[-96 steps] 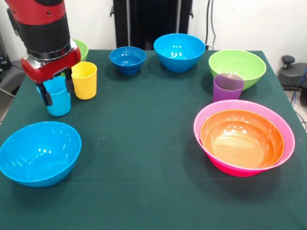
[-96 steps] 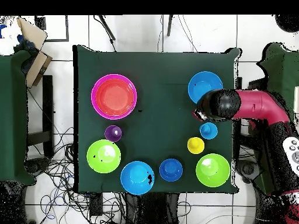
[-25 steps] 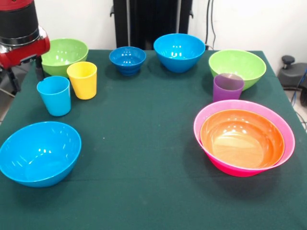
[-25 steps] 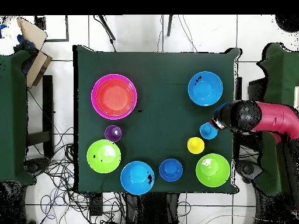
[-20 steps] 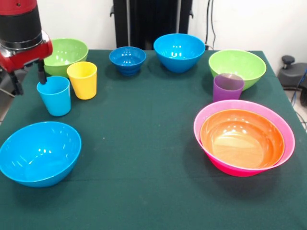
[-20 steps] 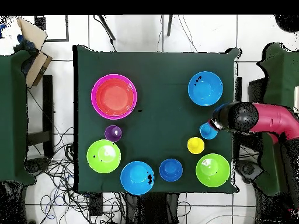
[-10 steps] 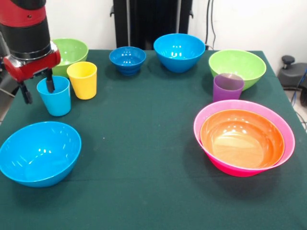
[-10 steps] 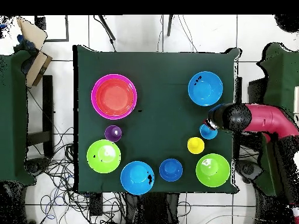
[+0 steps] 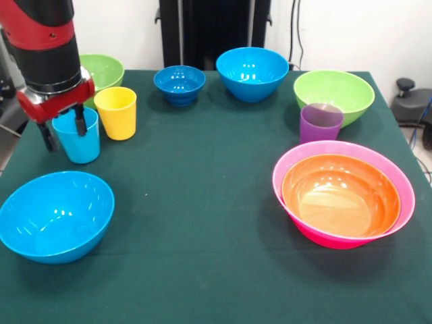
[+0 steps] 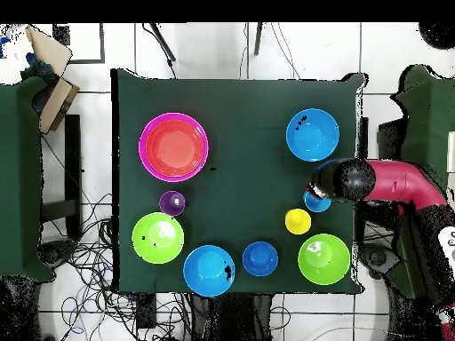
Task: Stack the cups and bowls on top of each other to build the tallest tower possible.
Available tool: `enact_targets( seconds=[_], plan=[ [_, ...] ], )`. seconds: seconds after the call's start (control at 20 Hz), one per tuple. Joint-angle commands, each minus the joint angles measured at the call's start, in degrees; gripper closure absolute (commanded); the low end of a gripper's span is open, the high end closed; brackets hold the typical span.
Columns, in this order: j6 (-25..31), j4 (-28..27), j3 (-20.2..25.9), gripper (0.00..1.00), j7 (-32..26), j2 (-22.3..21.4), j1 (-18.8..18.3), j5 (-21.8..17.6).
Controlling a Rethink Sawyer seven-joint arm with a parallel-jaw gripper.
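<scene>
My gripper [image 9: 64, 131] is open and low over the light blue cup [image 9: 82, 142]. One finger hangs outside the cup's left wall and the other sits at its mouth. The yellow cup [image 9: 116, 112] stands just right of it. The purple cup [image 9: 320, 122] is beside a lime green bowl [image 9: 334, 94]. The orange bowl [image 9: 341, 196] is nested in the large pink bowl [image 9: 291, 165]. In the overhead view the arm covers part of the light blue cup [image 10: 318, 202] next to the yellow cup [image 10: 298, 221].
A bright blue bowl [image 9: 55, 214] sits close in front of the gripper, and a second lime green bowl [image 9: 102, 67] lies behind it. Along the far edge stand a small dark-blue footed bowl [image 9: 179, 84] and another bright blue bowl [image 9: 252, 71].
The gripper has come down and shifted right from beside the table edge onto the light blue cup, its fingers now straddling the cup's left wall. No cup or bowl has moved.
</scene>
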Motion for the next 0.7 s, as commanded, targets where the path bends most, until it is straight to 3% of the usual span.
enact_targets(
  seconds=[0.05, 0.7],
  plan=[
    [-3.5, -1.6, -0.5, 0.0, -7.6, 4.0, 3.9, -5.4],
    [-1.5, -1.3, -0.3, 0.0, -8.0, 2.1, 4.0, -4.7]
  ],
)
